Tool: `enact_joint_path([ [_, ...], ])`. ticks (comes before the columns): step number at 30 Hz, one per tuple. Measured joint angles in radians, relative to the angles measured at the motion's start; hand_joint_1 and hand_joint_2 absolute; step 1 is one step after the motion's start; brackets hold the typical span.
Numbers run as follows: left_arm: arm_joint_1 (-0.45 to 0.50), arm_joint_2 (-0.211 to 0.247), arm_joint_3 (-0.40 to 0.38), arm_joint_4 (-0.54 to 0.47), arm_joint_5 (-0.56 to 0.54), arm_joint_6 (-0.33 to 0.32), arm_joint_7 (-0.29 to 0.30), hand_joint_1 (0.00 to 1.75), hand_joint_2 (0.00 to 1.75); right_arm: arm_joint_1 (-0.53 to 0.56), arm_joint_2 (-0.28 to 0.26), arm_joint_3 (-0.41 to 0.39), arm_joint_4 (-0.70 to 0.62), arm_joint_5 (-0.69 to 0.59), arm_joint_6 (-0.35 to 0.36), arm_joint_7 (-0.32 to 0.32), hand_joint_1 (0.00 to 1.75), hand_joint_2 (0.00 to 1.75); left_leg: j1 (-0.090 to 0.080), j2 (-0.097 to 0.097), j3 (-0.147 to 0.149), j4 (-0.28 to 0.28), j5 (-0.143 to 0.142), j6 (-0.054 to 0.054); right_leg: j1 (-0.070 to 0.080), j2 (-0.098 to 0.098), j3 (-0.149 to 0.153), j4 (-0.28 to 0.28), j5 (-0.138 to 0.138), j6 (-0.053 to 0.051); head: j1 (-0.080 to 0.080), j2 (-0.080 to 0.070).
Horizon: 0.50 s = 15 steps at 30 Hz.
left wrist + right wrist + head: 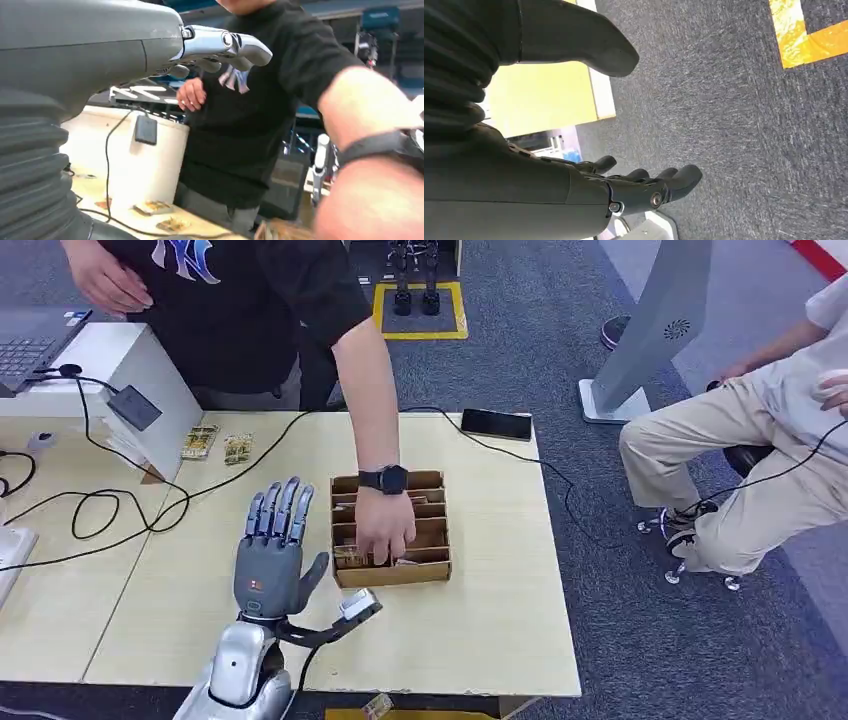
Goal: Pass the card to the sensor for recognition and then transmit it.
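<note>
A robot's left hand hovers flat and empty over a wooden worktop beside a box of cards.
The cardboard divider box sits mid-worktop; a person's hand reaches into its cards. The left hand's fingers are spread, holding nothing. The right hand hangs over grey carpet, fingers loosely extended, empty.

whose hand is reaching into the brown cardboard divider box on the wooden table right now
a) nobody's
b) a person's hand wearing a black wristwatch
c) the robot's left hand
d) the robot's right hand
b: a person's hand wearing a black wristwatch reaches into the brown cardboard divider box, while the robot's left hand hovers open beside it over the wooden table.
</note>
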Motion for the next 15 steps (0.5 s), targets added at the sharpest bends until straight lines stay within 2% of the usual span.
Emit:
enact_joint_path([
  [6,-0.027,0.031,-0.057,0.063,0.021,-0.004,-0.002,0.00,1.75,0.000,0.000,0.000,0.000,0.005,0.002,-0.004,0.00,1.75,0.000,0.000,0.000,0.000,0.000,0.000,0.000,0.000,0.000,0.000,0.000,0.000,0.000,0.000],
  [10,-0.055,0.067,-0.119,0.099,0.075,-0.055,-0.024,0.00,1.75,-0.001,0.000,0.000,0.001,0.011,0.008,-0.010,0.00,1.75,0.000,0.000,0.000,0.000,0.000,0.000,0.000,0.000,0.000,0.000,0.000,0.000,0.000,0.000],
  [15,-0.073,0.094,-0.163,0.125,0.091,-0.070,-0.024,0.00,1.75,-0.002,0.000,0.000,0.001,0.012,0.014,-0.012,0.00,1.75,0.000,0.000,0.000,0.000,0.000,0.000,0.000,0.000,0.000,0.000,0.000,0.000,0.000,0.000],
])
